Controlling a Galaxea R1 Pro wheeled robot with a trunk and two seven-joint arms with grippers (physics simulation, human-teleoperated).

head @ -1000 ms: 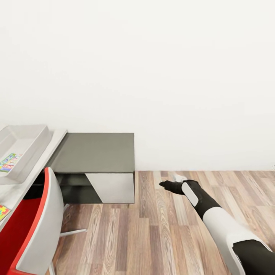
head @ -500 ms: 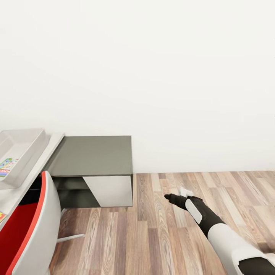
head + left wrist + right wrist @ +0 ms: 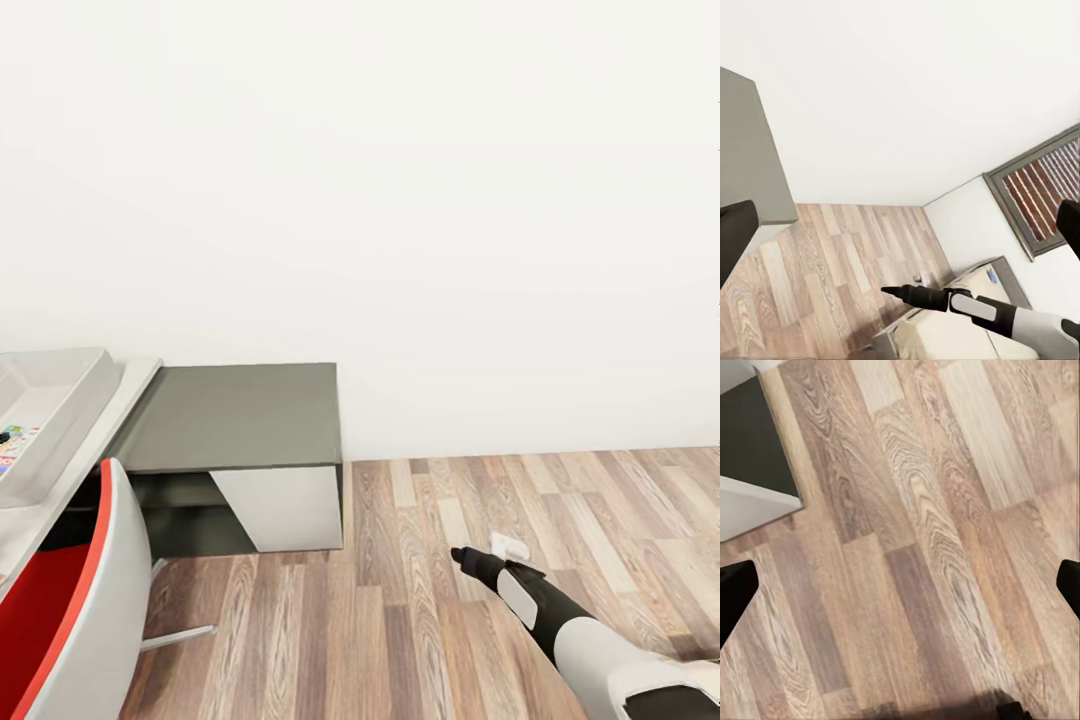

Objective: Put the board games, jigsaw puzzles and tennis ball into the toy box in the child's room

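Bare wood floor (image 3: 400, 600) lies open ahead of you, up to a blank white wall (image 3: 400, 200). At far left, the table (image 3: 235, 415) carries the toy box (image 3: 60, 385), a colourful printed item inside, lettering unreadable. Your right gripper (image 3: 458, 553) hangs over the floor, holding nothing; both grippers' fingers stand wide apart, empty.

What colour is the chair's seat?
Red, with a white shell; the chair shows best in the head view.

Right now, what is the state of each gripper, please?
Left gripper: open, fingers wide apart, holding nothing.
Right gripper: open, fingers wide apart over the wood floor, holding nothing.
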